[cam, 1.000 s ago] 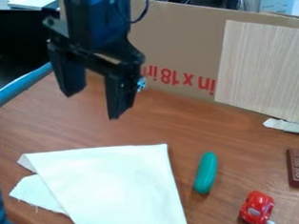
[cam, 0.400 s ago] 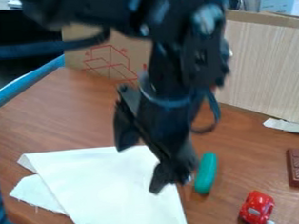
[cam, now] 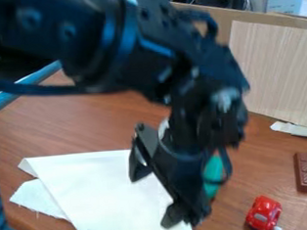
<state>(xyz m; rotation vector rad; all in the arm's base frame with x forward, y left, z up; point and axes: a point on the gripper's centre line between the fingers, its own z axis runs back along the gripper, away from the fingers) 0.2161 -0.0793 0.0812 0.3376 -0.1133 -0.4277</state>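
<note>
Near: red toy car (cam: 264, 214) on the desk (cam: 85, 126) | my tool (cam: 157, 194), fingers spread, grasping nothing, over the white cloth (cam: 101, 189); cloth extends view-left beneath, contact unclear | green oblong (cam: 213, 169) view-right, partly hidden, long axis near-to-far | far: pale panel (cam: 277, 70)

The black arm (cam: 93, 47) bent down from the upper left, its gripper (cam: 156, 199) tilted, the jaws standing apart.
</note>
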